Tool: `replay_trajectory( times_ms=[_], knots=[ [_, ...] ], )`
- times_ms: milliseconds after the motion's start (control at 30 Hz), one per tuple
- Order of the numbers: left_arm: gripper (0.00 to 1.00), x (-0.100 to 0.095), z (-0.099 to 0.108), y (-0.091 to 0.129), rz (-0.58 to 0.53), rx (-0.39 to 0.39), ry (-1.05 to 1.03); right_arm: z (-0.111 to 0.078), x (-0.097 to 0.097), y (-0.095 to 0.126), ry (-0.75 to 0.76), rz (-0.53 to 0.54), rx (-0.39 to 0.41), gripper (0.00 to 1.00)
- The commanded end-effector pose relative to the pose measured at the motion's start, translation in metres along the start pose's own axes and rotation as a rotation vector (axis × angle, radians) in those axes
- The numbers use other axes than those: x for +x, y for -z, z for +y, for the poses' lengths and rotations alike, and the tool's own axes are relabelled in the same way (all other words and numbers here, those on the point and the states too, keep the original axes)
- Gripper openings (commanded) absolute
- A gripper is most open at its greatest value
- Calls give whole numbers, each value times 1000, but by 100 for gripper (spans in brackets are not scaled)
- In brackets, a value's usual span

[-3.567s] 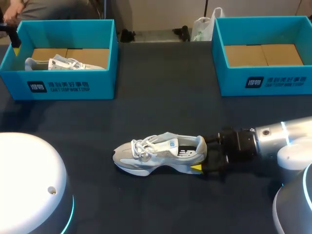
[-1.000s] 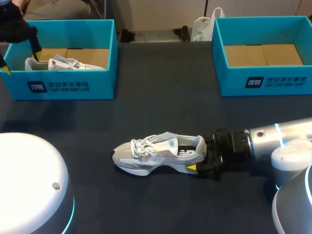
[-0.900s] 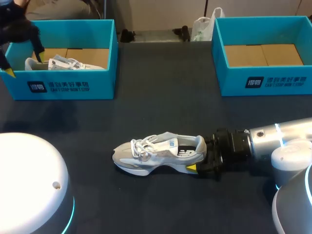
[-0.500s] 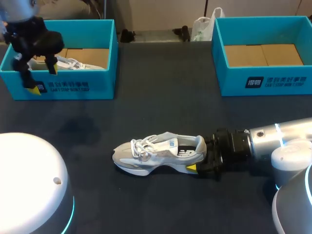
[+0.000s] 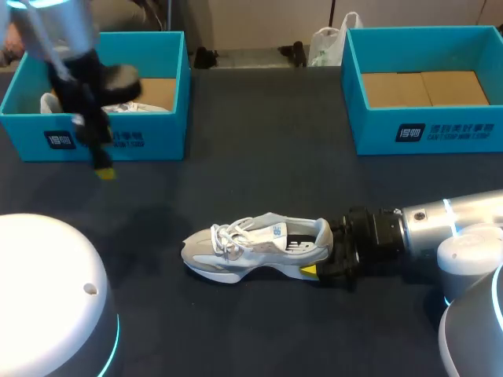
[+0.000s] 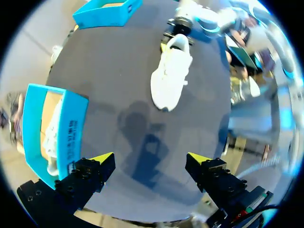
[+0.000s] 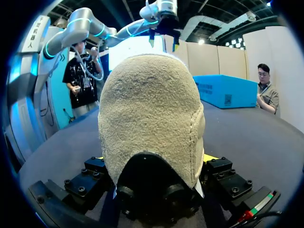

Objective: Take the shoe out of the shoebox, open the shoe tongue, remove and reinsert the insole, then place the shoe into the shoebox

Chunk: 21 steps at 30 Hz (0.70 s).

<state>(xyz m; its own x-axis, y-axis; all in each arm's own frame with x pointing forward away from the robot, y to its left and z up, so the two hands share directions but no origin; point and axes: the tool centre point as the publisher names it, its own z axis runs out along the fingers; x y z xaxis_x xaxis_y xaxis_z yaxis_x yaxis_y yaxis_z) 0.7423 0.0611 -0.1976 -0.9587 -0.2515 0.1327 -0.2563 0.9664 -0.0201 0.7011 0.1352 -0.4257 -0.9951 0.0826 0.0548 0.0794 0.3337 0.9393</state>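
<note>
Shoe [image 5: 255, 247]: centre frame, on tabletop [image 5: 267, 157], heel clamped by right gripper [image 5: 328, 253] fingers. Left gripper [image 6: 151, 160]: fingers apart, empty; has swung out from upper-left shoebox [image 5: 149, 133] toward shoe; tongue-opening likely next.

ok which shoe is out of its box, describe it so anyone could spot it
On the dark table, in front of the gap between the teal left shoebox and right shoebox, a grey-and-white shoe stands on its sole. Unlike the other shoe inside the left shoebox, its heel sits in the jaws of the right gripper.
</note>
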Motion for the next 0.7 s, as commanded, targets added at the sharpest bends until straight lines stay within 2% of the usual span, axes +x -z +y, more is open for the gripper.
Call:
replay_trajectory(
  times_ms=[33, 367, 433, 633, 700],
  knots=[
    [100, 21, -32, -11, -100, -176, 822, -1, 1, -4, 0, -2, 3, 0],
    [100, 21, -32, -11, -100, -176, 822, -1, 1, -4, 0, -2, 3, 0],
    [100, 29, -41, -16, -73, -187, 905, -1, 1, -4, 0, -2, 3, 0],
    [100, 75, -75, -26, -99, -84, 1187, -1, 1, -4, 0, -2, 3, 0],
    [100, 84, -87, -28, -41, -82, 1310, -1, 1, -4, 0, -2, 3, 0]
  ],
)
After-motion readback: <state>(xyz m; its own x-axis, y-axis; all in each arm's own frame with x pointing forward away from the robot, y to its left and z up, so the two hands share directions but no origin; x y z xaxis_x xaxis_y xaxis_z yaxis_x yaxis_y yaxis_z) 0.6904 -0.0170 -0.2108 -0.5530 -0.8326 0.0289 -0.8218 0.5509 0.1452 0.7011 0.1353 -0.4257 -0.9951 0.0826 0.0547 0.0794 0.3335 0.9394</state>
